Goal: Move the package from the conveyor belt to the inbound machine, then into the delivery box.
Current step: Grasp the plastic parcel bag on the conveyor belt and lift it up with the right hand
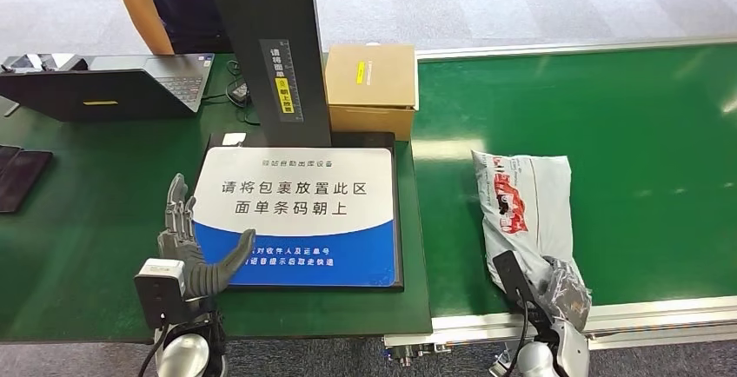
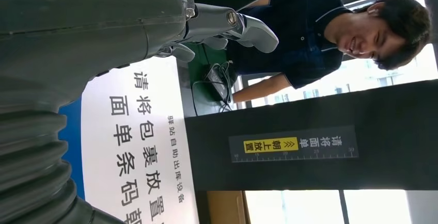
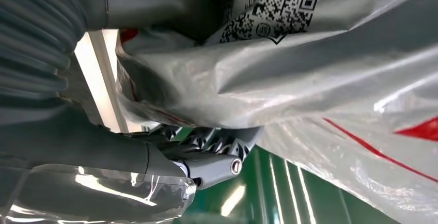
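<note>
Package [image 1: 524, 203] lies on conveyor belt [image 1: 643, 134], near end gripped by right robot hand [image 1: 556, 294].

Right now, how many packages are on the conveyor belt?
1. The package lies on the belt, its near end in the right hand. The cardboard box stands beside the belt, not on it.

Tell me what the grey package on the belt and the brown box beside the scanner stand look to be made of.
Grey package with red print: thin glossy plastic film, judging by its crinkles and shiny highlights where the right hand grips it. Brown box: probably matte corrugated cardboard, given its dull tan faces, crisp folded edges and lack of glare.
</note>
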Robot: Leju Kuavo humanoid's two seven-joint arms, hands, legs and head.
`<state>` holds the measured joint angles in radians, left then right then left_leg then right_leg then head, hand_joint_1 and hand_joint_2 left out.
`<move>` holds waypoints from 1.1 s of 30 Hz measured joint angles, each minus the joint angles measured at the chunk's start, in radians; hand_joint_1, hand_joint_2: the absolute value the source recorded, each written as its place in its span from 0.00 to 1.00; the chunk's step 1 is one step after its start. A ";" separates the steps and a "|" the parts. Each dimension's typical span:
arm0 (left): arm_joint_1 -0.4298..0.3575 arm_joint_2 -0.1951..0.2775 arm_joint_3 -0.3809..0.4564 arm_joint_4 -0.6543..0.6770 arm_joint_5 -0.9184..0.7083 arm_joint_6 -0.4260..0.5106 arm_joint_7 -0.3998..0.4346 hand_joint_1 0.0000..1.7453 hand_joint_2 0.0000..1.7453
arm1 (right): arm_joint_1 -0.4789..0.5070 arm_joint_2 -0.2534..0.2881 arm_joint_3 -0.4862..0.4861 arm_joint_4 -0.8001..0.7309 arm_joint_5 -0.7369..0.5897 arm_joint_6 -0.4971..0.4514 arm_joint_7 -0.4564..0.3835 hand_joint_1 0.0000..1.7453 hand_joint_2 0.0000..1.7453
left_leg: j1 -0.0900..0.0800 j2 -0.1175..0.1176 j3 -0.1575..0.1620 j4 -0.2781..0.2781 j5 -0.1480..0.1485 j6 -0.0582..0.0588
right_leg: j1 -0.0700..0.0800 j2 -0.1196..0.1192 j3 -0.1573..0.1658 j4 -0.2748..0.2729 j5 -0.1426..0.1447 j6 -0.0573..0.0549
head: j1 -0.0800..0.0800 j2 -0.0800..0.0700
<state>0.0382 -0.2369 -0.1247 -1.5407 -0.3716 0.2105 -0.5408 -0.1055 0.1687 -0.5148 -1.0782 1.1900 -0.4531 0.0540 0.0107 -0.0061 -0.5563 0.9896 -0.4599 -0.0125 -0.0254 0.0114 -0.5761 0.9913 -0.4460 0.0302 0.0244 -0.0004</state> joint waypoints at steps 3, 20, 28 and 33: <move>0.000 0.000 0.000 0.001 -0.002 -0.001 -0.001 0.00 1.00 | 0.011 0.011 0.000 -0.033 -0.020 0.001 -0.021 0.96 1.00 | 0.000 0.000 0.000 0.000 0.000 0.000 | 0.000 0.000 0.000 0.000 0.000 0.000 | 0.000 0.000; 0.000 0.000 0.000 0.002 -0.005 0.002 -0.006 0.00 1.00 | 0.138 0.075 0.185 -0.373 -0.046 -0.057 -0.122 0.94 1.00 | 0.000 0.000 -0.002 0.000 0.000 0.000 | 0.000 0.000 -0.002 0.000 0.000 0.000 | 0.000 0.000; 0.000 0.000 -0.003 0.002 0.005 0.014 -0.019 0.00 1.00 | 0.171 0.072 0.321 -0.504 -0.097 -0.098 -0.173 0.94 1.00 | 0.000 0.000 -0.002 -0.001 0.000 0.000 | 0.000 0.000 -0.002 0.000 0.000 0.000 | 0.000 0.000; -0.002 0.000 -0.009 0.007 0.008 0.018 -0.023 0.00 1.00 | 0.171 0.053 0.400 -0.533 -0.116 -0.108 -0.202 0.93 1.00 | 0.000 0.000 -0.002 0.000 0.000 0.000 | 0.000 0.000 -0.002 0.000 0.000 0.000 | 0.000 0.000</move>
<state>0.0364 -0.2369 -0.1333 -1.5341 -0.3634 0.2281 -0.5638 0.0652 0.2216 -0.1144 -1.6113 1.0743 -0.5609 -0.1479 0.0109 -0.0061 -0.5584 0.9891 -0.4600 -0.0127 -0.0251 0.0115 -0.5780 0.9917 -0.4462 0.0301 0.0244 -0.0004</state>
